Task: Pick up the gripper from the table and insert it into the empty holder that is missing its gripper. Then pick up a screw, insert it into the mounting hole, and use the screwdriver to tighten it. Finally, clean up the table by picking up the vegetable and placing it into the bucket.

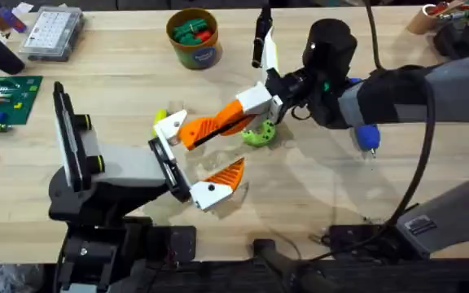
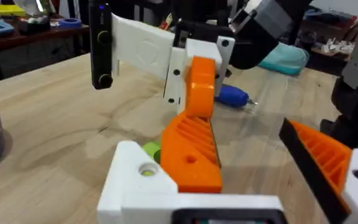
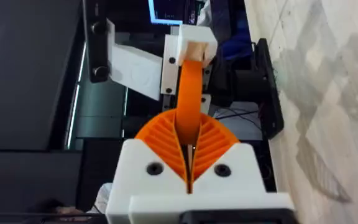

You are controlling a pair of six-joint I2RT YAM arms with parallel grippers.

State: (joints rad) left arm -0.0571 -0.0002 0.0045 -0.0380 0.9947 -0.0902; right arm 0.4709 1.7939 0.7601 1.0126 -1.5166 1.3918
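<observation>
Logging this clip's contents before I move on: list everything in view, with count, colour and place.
bucket: one, mustard-brown with a blue label, far centre, green and red pieces inside.
screwdriver: one, blue, right of centre, partly under the right arm.
lime-green ring: one, table centre.
orange finger on white block: one, clamped in the right gripper.
white bracket: one, with a black end piece, beside that block.
parts box: one, clear, far left.
circuit board: one, green, left edge.
left gripper: white with orange pads, open, centre.
right gripper: white with orange pads, shut.
</observation>
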